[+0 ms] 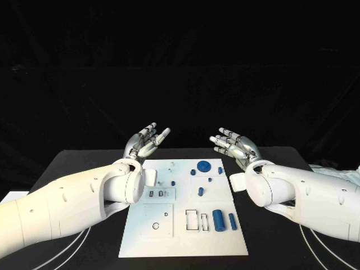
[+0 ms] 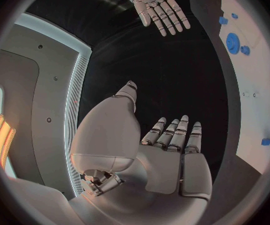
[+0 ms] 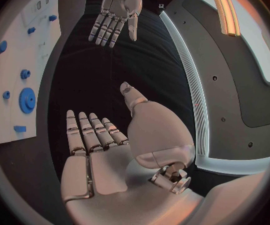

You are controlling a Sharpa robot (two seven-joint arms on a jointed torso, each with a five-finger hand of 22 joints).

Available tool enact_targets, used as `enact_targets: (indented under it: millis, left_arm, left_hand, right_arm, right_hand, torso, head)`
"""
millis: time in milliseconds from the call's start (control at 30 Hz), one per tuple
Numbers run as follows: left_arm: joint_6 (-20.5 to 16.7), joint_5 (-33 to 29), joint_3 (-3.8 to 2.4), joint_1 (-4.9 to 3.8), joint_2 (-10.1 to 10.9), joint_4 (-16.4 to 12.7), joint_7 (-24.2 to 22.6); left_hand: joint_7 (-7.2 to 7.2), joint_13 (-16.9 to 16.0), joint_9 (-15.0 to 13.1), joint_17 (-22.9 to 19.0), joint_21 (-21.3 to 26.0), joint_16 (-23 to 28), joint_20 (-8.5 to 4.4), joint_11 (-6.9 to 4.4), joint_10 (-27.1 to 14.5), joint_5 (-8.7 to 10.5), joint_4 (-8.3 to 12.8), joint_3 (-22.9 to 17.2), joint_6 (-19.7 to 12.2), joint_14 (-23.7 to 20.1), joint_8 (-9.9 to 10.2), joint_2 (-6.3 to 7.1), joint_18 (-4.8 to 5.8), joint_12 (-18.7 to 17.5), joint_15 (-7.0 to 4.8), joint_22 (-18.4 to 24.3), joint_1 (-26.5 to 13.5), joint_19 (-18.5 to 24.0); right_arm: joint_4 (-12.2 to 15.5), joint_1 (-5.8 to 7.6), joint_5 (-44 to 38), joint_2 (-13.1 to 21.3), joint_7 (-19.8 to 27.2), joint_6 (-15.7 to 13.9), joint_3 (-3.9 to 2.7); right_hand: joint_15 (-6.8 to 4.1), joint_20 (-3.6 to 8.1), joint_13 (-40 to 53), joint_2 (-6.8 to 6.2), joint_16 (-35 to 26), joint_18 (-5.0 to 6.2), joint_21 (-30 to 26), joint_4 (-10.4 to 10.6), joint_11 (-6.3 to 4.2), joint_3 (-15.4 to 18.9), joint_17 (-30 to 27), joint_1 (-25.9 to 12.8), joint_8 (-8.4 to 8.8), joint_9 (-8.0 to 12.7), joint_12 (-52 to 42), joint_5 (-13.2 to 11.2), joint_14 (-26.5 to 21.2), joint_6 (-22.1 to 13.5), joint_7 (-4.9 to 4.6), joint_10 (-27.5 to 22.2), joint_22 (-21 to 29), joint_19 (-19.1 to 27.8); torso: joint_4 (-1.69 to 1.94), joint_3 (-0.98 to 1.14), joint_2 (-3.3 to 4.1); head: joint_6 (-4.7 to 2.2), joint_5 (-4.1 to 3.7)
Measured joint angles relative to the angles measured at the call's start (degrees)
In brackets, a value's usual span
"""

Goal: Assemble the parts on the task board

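Task board (image 1: 168,233) edge under left arm (image 1: 66,202)

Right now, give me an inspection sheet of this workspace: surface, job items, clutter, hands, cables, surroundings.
Surface: black table, task board lying flat at its middle.
Job's things: blue gear near the board's far edge; two blue cylinders lying near its right edge; small blue pegs standing mid-board.
Clutter: crumpled pale material at the table's right edge.
Hands: left hand and right hand raised, fingers spread, holding nothing.
Cables: thin pale lines by both forearms.
Surroundings: dark backdrop.
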State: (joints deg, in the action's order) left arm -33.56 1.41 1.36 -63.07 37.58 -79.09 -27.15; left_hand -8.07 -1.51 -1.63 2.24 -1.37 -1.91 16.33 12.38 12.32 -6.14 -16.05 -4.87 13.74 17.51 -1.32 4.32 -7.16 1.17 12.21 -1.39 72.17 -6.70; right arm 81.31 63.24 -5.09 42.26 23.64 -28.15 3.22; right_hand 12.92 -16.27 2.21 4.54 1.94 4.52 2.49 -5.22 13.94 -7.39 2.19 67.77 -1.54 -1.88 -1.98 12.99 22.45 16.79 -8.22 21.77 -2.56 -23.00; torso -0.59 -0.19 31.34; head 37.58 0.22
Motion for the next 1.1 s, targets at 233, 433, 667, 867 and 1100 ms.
enact_targets:
  millis: [233,433,667,867,1100]
  left_arm:
    - [1.7,0.5,0.01,-0.03,0.0,0.1,0.3]
    - [2.9,0.7,0.00,-0.10,2.1,0.0,0.3]
    - [4.1,0.7,-0.01,-0.18,4.4,-2.9,0.2]
    - [5.0,0.7,-0.11,-0.42,6.9,-6.6,0.5]
    - [5.8,0.3,-0.69,-0.75,9.4,-11.3,1.2]
  left_hand:
    - [-0.02,-0.3,-0.3,0.9,-2.3,-1.8,0.36,1.23,2.3,0.00,-0.1,-0.1,1.9,7.5,-0.5,-0.87,-0.01,0.5,0.64,-1.1,2.0,-5.7]
    - [-0.66,-1.7,-1.3,3.1,-10.0,-6.8,-0.05,1.08,18.3,0.00,-0.1,-0.2,11.9,24.5,-2.6,-2.34,-1.31,4.1,-0.83,-4.5,4.1,-24.5]
    - [-2.71,-2.8,-2.7,6.9,-16.9,-11.8,-2.67,-1.47,35.6,0.00,2.1,-0.2,28.6,41.1,-6.5,-3.89,-2.23,8.4,-4.48,-7.0,7.3,-41.1]
    - [-4.15,-3.1,-2.9,10.7,-20.8,-15.1,-5.30,-3.66,44.4,0.00,3.1,-1.2,36.4,51.4,-7.7,-4.30,-2.22,9.2,-7.33,-8.5,9.1,-50.5]
    - [-3.26,-3.1,-2.9,15.3,-23.6,-18.2,-7.13,-4.91,49.4,0.00,3.7,-1.7,40.2,56.7,-7.7,-4.09,-2.21,8.7,-9.10,-9.9,9.9,-55.8]
  right_arm:
    - [-2.1,0.73,-3.1,-0.6,-2.6,7.9,0.68]
    - [-4.2,1.77,-13.1,-0.1,-3.6,8.8,0.45]
    - [-3.6,2.49,-28.5,0.6,-4.6,5.8,0.17]
    - [-3.1,3.42,-39.6,0.8,-6.9,4.5,-0.31]
    - [-3.5,4.85,-51.1,0.1,-11.5,5.6,-0.52]
  right_hand:
    - [-0.52,-0.22,0.7,0.81,1.9,2.19,2.5,-2.4,-0.16,-0.9,0.8,3.7,-1.22,-0.7,-1.6,0.0,13.0,7.8,-0.50,11.4,-1.1,-10.7]
    - [-2.55,0.35,1.1,0.69,3.7,4.37,5.4,-4.7,-1.77,-2.5,1.2,5.9,-2.87,-1.5,-3.3,0.0,26.5,21.6,-1.94,24.8,-1.8,-20.6]
    - [-4.71,2.05,1.2,0.11,4.5,5.22,7.8,-6.9,-3.19,-4.7,1.4,6.5,-2.87,-1.7,-3.5,0.0,36.6,31.3,-3.77,33.2,-2.1,-28.0]
    - [-6.34,3.67,1.3,-0.52,5.0,5.22,9.7,-7.7,-4.15,-6.6,1.9,6.4,-2.87,-1.8,-3.2,-0.4,42.9,35.4,-4.87,37.6,-2.4,-32.7]
    - [-8.93,6.48,1.6,-1.92,8.1,5.22,14.1,-8.1,-5.77,-7.2,3.7,6.4,-2.87,-1.9,-3.1,-1.2,51.4,38.3,-3.68,42.2,-4.1,-39.5]
  torso:
    - [-0.01,0.00,0.00]
    - [-0.05,-0.07,0.42]
    - [0.02,-0.31,1.82]
    - [0.33,-0.60,3.28]
    - [0.72,-1.13,5.18]
  head:
    - [0.01,0.00]
    - [0.29,-0.48]
    - [-0.25,-0.99]
    - [-0.81,-1.21]
    - [-1.35,-1.95]
